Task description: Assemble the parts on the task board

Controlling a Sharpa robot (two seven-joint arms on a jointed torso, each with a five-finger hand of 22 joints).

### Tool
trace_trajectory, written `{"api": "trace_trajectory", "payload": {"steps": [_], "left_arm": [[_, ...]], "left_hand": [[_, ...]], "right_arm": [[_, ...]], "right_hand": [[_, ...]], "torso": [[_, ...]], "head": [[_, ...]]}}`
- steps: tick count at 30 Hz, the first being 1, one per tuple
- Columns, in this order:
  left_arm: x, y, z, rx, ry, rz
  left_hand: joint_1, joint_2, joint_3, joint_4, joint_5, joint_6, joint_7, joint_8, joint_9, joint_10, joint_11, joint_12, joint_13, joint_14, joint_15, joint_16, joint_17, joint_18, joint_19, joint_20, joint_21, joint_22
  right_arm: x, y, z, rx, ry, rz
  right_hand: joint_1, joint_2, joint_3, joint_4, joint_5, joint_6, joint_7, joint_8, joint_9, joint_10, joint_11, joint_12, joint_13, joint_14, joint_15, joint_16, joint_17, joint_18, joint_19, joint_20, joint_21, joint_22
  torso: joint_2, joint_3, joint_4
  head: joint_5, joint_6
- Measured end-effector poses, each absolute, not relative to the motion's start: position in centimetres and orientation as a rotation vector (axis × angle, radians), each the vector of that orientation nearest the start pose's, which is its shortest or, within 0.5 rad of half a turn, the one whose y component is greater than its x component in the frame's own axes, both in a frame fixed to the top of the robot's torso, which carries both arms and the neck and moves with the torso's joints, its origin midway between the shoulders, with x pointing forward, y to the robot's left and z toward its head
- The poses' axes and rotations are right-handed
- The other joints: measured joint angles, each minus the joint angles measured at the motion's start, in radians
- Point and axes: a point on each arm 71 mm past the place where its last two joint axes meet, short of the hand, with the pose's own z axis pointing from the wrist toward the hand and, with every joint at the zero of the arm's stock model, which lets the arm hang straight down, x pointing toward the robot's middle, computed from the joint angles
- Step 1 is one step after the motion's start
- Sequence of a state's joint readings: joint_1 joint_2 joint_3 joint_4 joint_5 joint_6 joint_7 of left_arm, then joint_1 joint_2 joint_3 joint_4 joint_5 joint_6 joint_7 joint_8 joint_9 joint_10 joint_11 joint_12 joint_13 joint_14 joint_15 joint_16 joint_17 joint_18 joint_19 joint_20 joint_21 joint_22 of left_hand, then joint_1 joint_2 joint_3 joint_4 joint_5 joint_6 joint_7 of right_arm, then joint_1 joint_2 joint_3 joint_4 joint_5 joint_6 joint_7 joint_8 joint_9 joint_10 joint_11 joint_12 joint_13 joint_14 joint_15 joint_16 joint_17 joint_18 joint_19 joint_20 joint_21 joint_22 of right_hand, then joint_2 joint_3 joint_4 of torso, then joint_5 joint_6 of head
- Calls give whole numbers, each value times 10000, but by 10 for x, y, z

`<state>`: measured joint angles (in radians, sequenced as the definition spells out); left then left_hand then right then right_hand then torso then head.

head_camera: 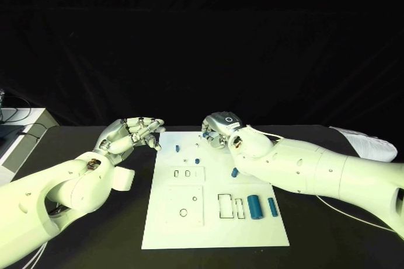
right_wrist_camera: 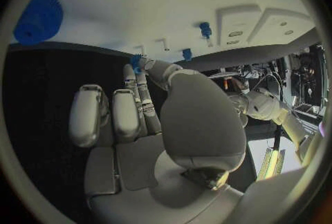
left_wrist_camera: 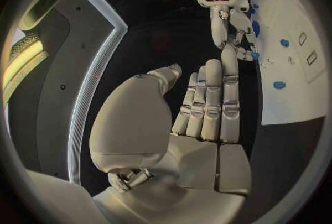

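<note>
My right hand [head_camera: 220,129] hangs over the far edge of the white board [head_camera: 169,231], fingers curled down, and in the right wrist view I see a small blue part [right_wrist_camera: 135,61] pinched at its fingertips [right_wrist_camera: 131,72]. My left hand [head_camera: 131,135] sits off the board's far left corner, above the black bench [head_camera: 76,140]; in the left wrist view its fingers [left_wrist_camera: 213,97] lie straight side by side with nothing in them, thumb apart.

On the board I count several blue pieces. Two small ones, a peg [head_camera: 177,147] and a stub [head_camera: 196,161], lie near the far end, just in front of the right hand. Another blue piece [head_camera: 234,173] shows beside my right forearm at the board's right edge. Nearer me, a thick blue cylinder [head_camera: 253,206] and a thinner blue rod [head_camera: 272,207] lie side by side towards the right edge, next to two rectangular cut-outs [head_camera: 230,206]. A raised rectangular plate [head_camera: 184,205] with oval holes lies left of the board's middle.
</note>
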<state>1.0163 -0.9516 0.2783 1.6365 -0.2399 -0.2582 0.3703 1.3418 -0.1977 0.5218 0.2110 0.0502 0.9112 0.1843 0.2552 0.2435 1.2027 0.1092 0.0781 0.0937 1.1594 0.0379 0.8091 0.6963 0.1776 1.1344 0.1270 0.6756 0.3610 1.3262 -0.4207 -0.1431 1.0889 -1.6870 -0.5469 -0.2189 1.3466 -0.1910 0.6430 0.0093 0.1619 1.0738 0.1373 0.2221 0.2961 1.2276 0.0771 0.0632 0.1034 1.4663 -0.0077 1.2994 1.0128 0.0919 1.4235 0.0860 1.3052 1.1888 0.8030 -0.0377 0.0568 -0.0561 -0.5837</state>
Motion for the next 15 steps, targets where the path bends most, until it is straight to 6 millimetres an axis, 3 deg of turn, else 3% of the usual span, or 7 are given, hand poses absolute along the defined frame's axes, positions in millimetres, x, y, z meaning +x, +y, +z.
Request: {"api": "trace_trajectory", "payload": {"steps": [5,15], "left_arm": [[474,235,-132,-9147,13046,-16333],[475,235,-132,-9114,13049,-16339]], "left_hand": [[0,0,0,0,0,0,0,0,0,0,0,0,0,0,0,0,0,0,0,0,0,0],[0,0,0,0,0,0,0,0,-1,0,0,0,-1,0,0,0,-1,1,0,0,-1,-1]], "right_arm": [[562,-101,-152,-3061,13140,4393],[563,-97,-152,-3015,13074,4430]], "right_hand": [[0,0,-1,1,-6,-1,0,-1,12,1,-1,-20,60,0,0,0,0,0,0,0,0,0],[-1,-1,-2,1,-36,-3,1,-2,16,7,-7,-52,93,0,1,0,-1,0,0,0,0,9]], "torso": [[40,-45,44],[98,-99,105]], "head": [[-15,13],[-24,26]]}}
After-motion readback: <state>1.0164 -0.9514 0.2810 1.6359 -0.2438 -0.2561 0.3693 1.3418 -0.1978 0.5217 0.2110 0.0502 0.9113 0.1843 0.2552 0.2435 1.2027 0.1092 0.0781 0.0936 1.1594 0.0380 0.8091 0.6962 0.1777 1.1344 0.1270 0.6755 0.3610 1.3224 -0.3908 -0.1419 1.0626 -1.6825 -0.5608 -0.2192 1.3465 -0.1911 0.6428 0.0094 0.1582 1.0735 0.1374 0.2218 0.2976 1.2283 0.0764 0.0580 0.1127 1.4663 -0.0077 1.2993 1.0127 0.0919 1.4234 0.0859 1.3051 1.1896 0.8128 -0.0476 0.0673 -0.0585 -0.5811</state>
